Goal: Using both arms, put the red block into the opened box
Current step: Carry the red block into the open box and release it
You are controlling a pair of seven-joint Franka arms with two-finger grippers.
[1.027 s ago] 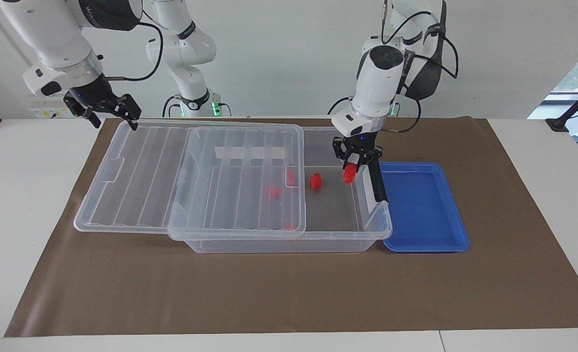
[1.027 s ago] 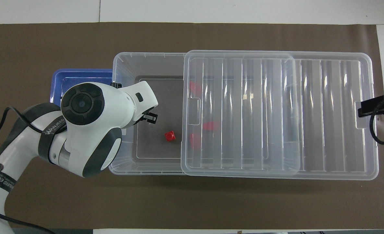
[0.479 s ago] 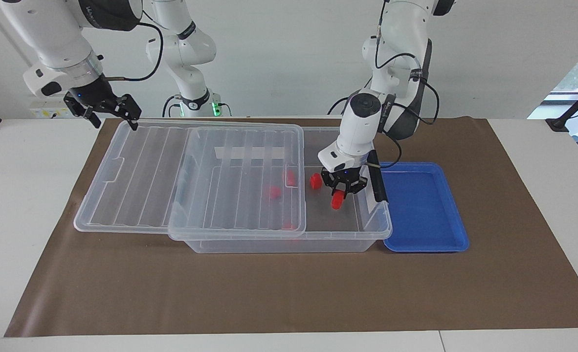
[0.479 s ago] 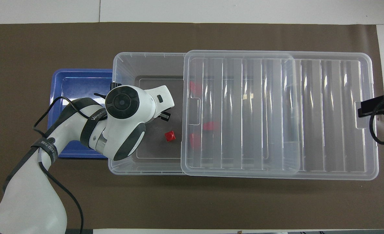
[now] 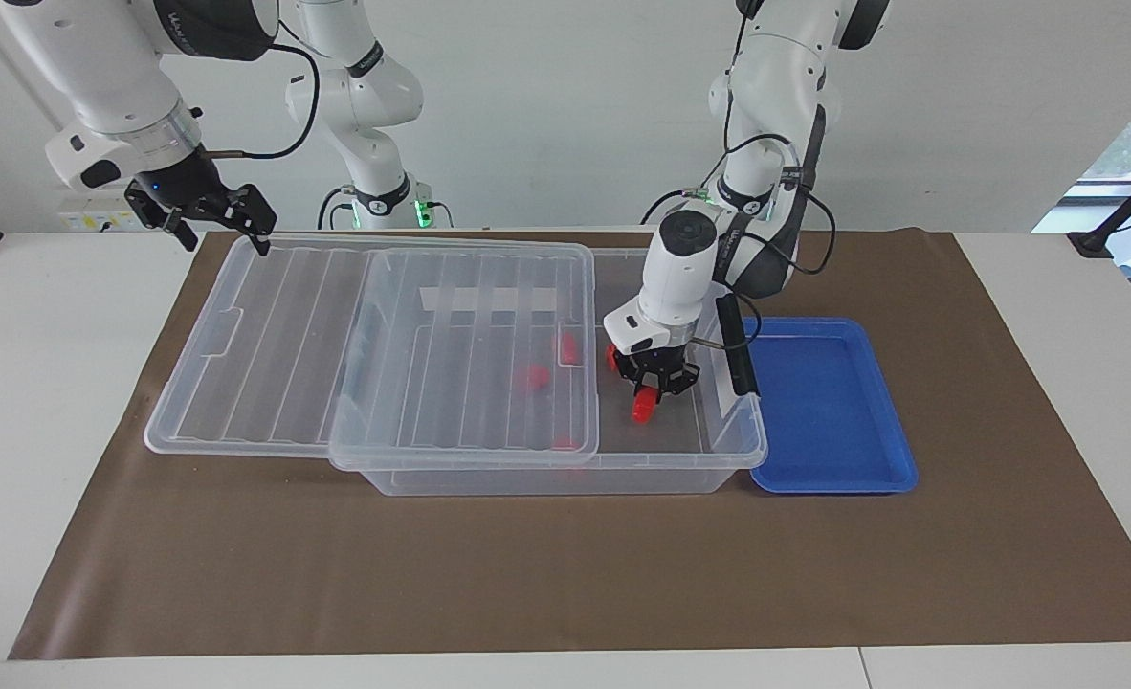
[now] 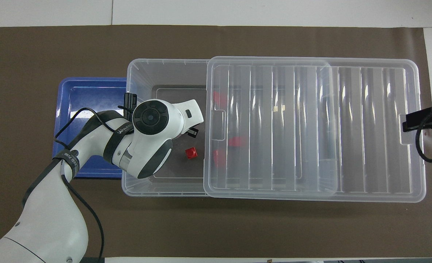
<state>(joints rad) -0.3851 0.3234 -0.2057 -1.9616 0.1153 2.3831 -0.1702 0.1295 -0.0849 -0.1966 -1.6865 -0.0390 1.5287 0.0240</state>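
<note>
Since the earlier frames, the left arm had lowered its left gripper [image 5: 651,390] from above the black clip handle [image 5: 736,352] down into the uncovered end of the box [image 5: 565,474], carrying the red block [image 5: 642,410] with it. That block now hung at the gripper's fingertips, just above the box floor; whether the fingers still pinched it or had begun to let go could not be told. In the overhead view the arm's wrist hid both. A second red block [image 6: 191,152] lay on the box floor beside it, nearer the robots, and three more showed through the ribbed lid [image 5: 374,335], which stayed slid toward the right arm's end. The blue tray [image 5: 829,407] sat just beside the box. The right gripper [image 5: 211,222] waited unmoved over the middle of the lid's end edge, fingers spread and holding nothing. Writing on the left arm's band was too small to read surely.
</note>
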